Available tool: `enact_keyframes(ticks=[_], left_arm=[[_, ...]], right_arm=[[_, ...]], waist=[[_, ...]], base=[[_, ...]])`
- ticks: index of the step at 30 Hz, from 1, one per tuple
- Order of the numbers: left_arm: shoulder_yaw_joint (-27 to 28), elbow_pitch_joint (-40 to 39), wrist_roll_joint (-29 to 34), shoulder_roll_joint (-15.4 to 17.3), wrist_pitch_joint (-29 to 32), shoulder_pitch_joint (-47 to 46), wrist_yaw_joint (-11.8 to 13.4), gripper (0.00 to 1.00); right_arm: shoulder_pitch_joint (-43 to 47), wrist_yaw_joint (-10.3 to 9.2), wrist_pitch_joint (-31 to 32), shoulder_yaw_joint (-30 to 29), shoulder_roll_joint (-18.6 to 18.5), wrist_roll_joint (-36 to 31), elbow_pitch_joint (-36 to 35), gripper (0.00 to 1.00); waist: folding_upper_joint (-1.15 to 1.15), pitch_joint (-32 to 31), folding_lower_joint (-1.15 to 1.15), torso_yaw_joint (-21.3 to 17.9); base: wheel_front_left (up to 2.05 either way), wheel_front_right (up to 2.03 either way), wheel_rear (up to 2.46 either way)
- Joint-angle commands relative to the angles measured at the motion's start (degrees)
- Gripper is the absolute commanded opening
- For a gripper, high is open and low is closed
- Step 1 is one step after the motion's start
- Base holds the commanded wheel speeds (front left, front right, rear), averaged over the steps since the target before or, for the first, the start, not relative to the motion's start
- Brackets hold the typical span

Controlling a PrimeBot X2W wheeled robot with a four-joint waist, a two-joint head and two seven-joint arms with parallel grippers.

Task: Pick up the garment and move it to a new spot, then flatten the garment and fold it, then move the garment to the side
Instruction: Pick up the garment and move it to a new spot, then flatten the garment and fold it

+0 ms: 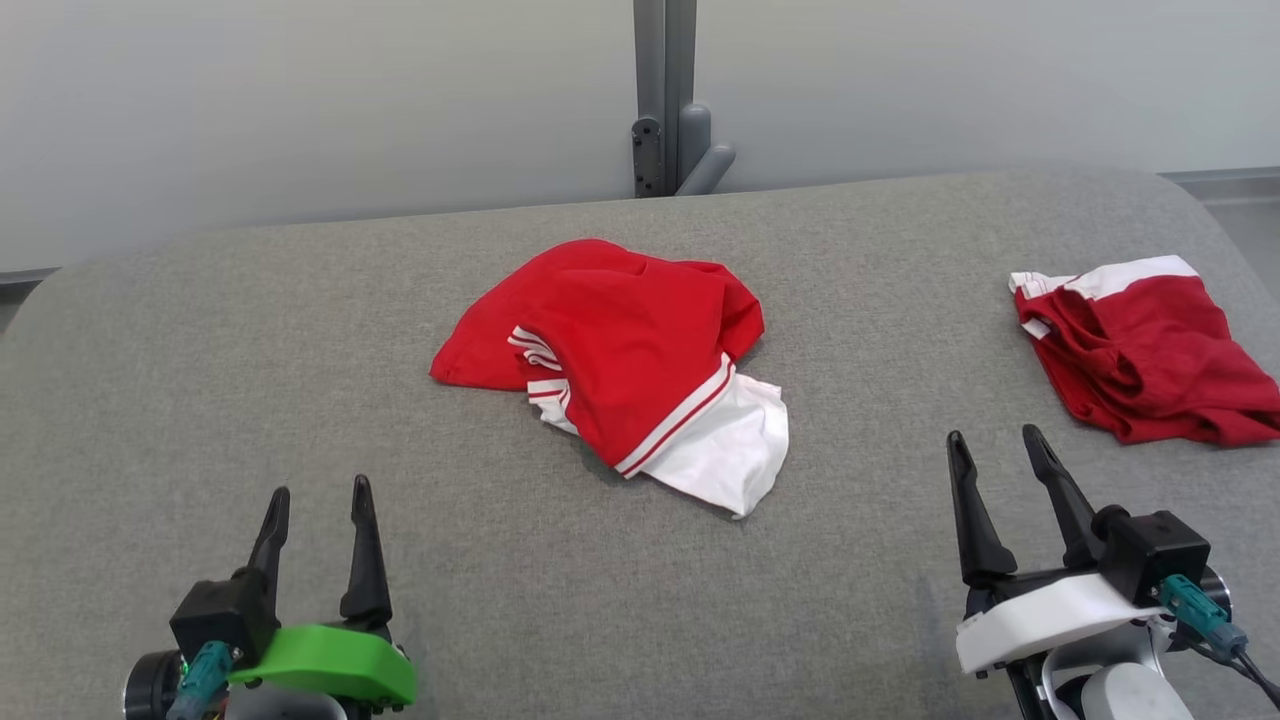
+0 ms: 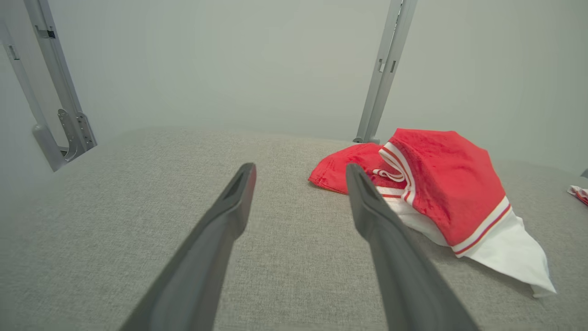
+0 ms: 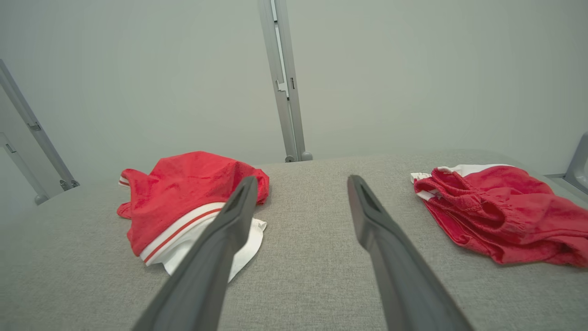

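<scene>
Left gripper (image 1: 320, 487) sits lower left in head view, green cover on its base. Both dark fingers spread wide, nothing between them. Under it is only bare grey padded surface (image 1: 200, 400).

Right gripper (image 1: 992, 434) sits lower right, white cover, fingers leaning a bit toward upper left. Also fully released and empty.

Left wrist view: the left gripper (image 2: 299, 168) frames bare surface. The red cloth shows on both sides of the right-hand finger, which overlaps its white edge in the picture. Head view shows clear surface between the two, so no contact.

Right wrist view: the right gripper (image 3: 301, 179) points at the bare strip between the two cloth items. Its left-hand finger overlaps the heap's white corner in the picture only.

Garment (image 1: 620, 350) is a crumpled heap at frame centre in head view, beyond both grippers and roughly midway between them. It is red with red-and-white stripe trim, and a white panel spills out toward lower right. Not flattened, not folded, lying free on the surface.

Second garment (image 1: 1150, 360) lies at the right edge of head view, partly cut off by the frame, just beyond the right gripper and well apart from the heap. It is darker red with a white band along its upper edge, lying lower and flatter but wrinkled. Right wrist view shows a gathered elastic hem on it (image 3: 496, 216).

Far side: the surface ends in a rounded back edge. Behind it a grey metal post (image 1: 665, 100) stands at top centre with a bracket (image 1: 647, 155) on it, against a pale wall (image 1: 300, 90).
</scene>
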Motion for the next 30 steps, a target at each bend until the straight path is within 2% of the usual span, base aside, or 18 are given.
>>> enact_keyframes(ticks=[1, 8, 20, 30], left_arm=[[0.7, -0.6, 1.0, -0.4, 0.0, 1.5, 0.0, 1.00], [3.0, -0.7, 3.6, -1.9, 0.0, 4.2, -1.2, 1.00], [5.4, 0.3, 5.8, -3.8, 0.0, 3.6, -3.0, 1.00], [5.7, 1.3, 7.6, -4.7, 0.0, 3.0, -4.6, 1.00]], right_arm=[[0.8, -0.09, -0.4, 0.2, -0.1, 0.4, 0.2, 1.00], [0.9, -0.09, -0.9, 0.7, -0.1, 1.5, 1.4, 1.00], [0.0, -0.09, -1.4, 1.1, -0.1, 1.6, 2.7, 1.00], [-0.4, -0.09, -1.5, 0.7, -0.1, 1.5, 2.7, 1.00]], waist=[[0.19, -0.5, 0.00, 0.5], [0.19, -0.7, 0.00, 1.2], [0.19, -0.4, 0.00, 1.5], [0.19, 0.3, 0.00, 1.3]], base=[[0.00, 0.00, 0.00], [0.00, 0.00, 0.00], [0.00, 0.00, 0.00], [0.00, 0.00, 0.00]])
